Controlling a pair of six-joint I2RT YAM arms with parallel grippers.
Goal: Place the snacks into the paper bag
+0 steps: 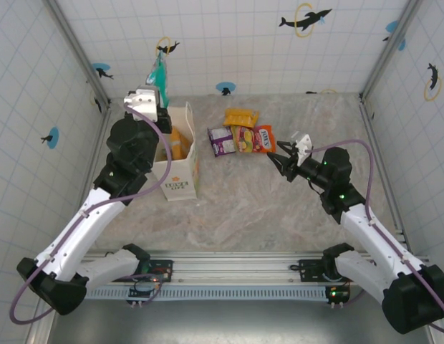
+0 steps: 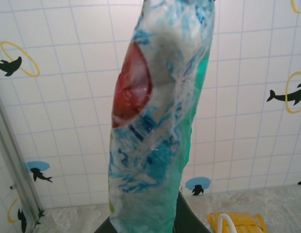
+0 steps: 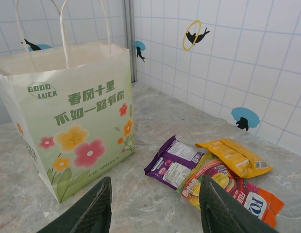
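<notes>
Teal packet roughly upright, long axis near vertical, above the paper bag, pinched by left gripper (right gripper agape).

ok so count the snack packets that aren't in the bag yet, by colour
purple packet, on the table: 1
yellow packet, on the table: 1
red packet, on the table: 1
teal packet, held by the left gripper above the paper bag: 1
Total: 4

I see a beige marbled tabletop boxed by white tiled walls with dolphin stickers, metal posts at the corners.
</notes>
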